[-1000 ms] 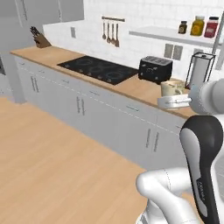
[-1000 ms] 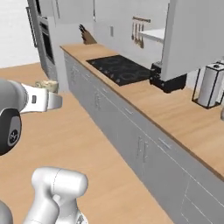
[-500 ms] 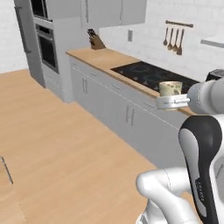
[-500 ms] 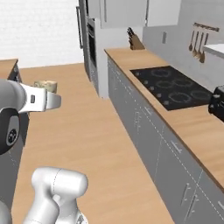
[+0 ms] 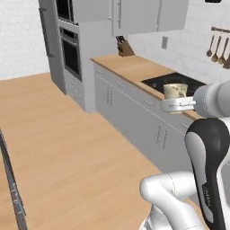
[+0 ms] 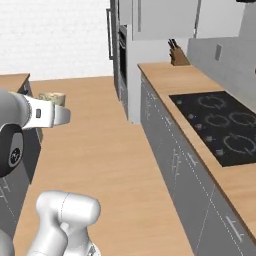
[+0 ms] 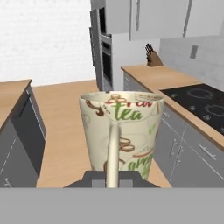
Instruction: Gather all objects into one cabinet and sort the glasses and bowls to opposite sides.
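Above the wooden floor (image 6: 105, 150), well short of the long wooden counter (image 5: 134, 67), a beige printed cup with a side handle (image 7: 121, 133) is carried in the two-finger claw (image 7: 113, 178). The claw is closed on the cup: in the hand view the cup is seen upright directly ahead of the claw, its handle turned toward the camera and running down to the dark gripper base at the bottom edge. The fingertips themselves show in front of the cup's lower part.

In the left base view the same cup (image 5: 175, 91) is seen upright at the end of the white hand (image 5: 179, 105), its rim above the hand and in line with the counter's black cooktop (image 5: 173, 83) behind it. In the right base view the cup (image 6: 52, 98) is partly hidden behind the white wrist (image 6: 47, 115), only its upper part showing, well apart from the counter.

Items recorded relative to the counter: a black four-ring cooktop (image 6: 225, 127) set into its top; a wooden knife block (image 6: 176, 56) at its far end against the wall; grey drawer and door fronts (image 6: 170, 150) beneath it; a tall grey oven column (image 5: 72, 49) just beyond its far end; grey wall cabinets (image 5: 143, 15) above it. A second wooden-topped grey unit (image 7: 17, 127) stands across the floor, opposite the counter.
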Robot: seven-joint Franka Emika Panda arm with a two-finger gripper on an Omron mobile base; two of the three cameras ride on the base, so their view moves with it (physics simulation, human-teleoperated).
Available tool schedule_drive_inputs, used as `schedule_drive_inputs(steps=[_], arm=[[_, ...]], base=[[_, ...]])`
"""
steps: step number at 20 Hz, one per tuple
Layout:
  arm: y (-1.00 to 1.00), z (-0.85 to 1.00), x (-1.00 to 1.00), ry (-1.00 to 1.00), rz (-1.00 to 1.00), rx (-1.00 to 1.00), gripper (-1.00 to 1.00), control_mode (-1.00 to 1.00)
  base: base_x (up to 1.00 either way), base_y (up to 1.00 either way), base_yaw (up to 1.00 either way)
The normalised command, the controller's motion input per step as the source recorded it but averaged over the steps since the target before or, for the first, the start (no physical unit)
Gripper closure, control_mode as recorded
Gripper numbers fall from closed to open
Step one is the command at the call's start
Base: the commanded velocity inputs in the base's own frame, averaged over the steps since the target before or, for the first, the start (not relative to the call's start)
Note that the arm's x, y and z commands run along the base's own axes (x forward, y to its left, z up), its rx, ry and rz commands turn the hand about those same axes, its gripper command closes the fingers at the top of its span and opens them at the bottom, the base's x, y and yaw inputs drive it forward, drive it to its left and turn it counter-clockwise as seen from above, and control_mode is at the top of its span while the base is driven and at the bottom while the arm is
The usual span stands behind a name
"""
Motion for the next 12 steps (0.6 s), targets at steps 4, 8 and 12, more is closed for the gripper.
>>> schedule_drive_inputs(steps=[4,8,12], arm=[[0.0,0.0,0.0,0.0,0.0,0.0,1.0,1.0],[0.0,0.0,0.0,0.0,0.0,0.0,1.0,1.0],[0.0,0.0,0.0,0.0,0.0,0.0,1.0,1.0]], base=[[1.0,0.09,0.1],[1.0,0.14,0.05],[1.0,0.15,0.0]])
